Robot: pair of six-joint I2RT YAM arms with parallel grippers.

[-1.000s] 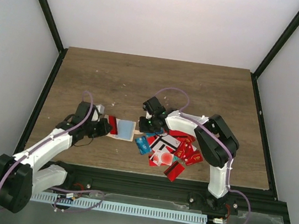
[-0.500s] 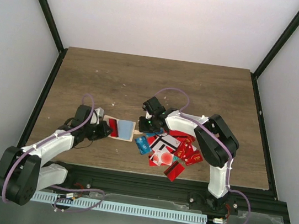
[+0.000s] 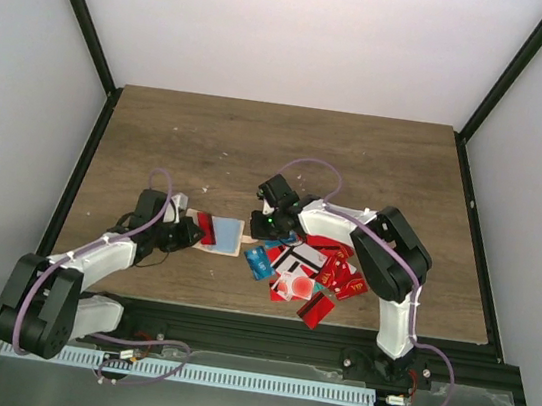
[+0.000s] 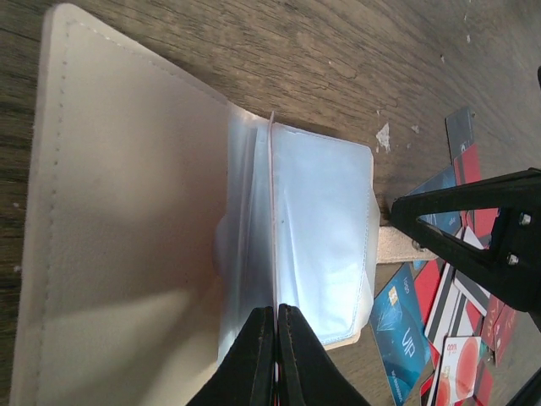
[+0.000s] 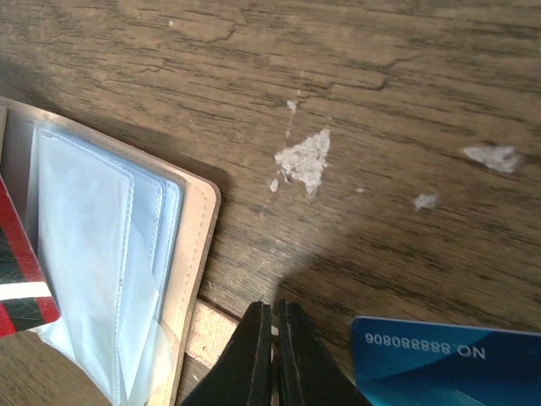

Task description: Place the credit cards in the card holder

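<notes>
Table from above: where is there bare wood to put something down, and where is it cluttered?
Bare: the far half of the table, and the strip between the credit cards and the right edge. Crowded: the near middle, where the card holder, left gripper and right gripper meet.

The right gripper has its dark fingers pressed together, tips just beside a beige snap tab. To the left lies the open card holder with clear sleeves and a red striped card. A blue card lies at lower right on the scuffed wooden table.
</notes>
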